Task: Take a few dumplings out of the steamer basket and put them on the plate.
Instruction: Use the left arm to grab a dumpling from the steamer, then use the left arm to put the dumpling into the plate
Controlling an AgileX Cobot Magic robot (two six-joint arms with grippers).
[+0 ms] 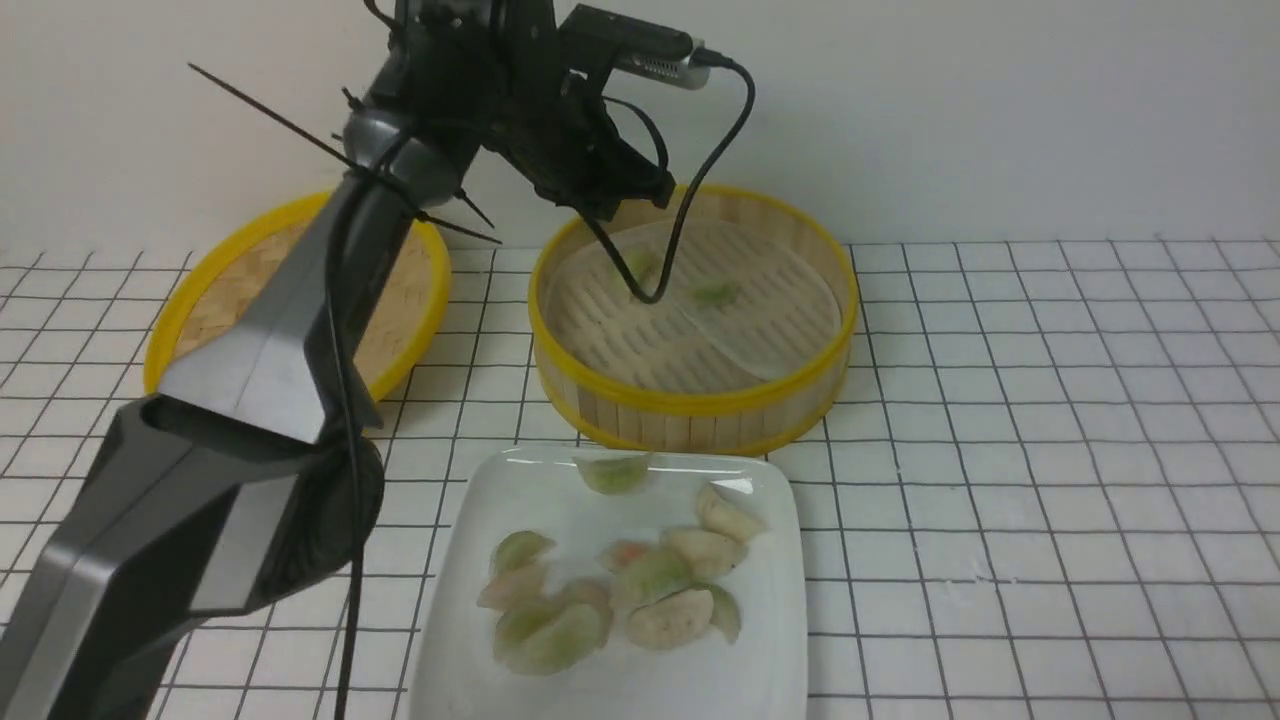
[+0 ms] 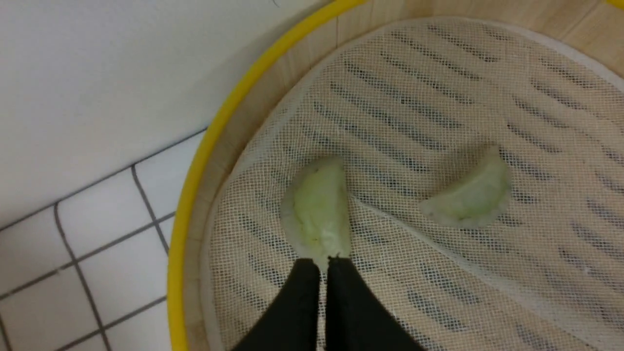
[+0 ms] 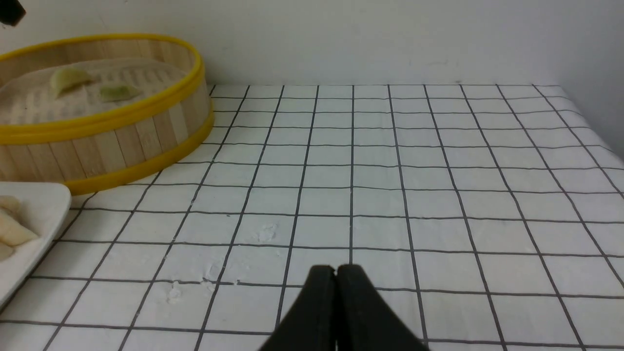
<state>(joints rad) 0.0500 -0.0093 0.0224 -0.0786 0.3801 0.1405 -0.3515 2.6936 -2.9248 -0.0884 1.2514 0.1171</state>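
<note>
Now the left gripper (image 2: 324,265), nearly pressed together, is above the centre-frame dumpling (image 2: 319,209) in the basket (image 2: 195,170), not yet touching it. Better to spread and straddle its belly. Right gripper (image 3: 336,273): pressed together.

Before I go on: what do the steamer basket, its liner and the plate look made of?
Steamer basket: bamboo, it seems, pale upright slats, yellow rims. Liner: whitish fine mesh, probably fabric or silicone. Plate: glossy white, likely ceramic or melamine, reflecting light.

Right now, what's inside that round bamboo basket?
Two dumplings on a mesh liner: one dumpling at the left claw, which hides its end, the other dumpling clear. Slats beneath show faintly.
</note>
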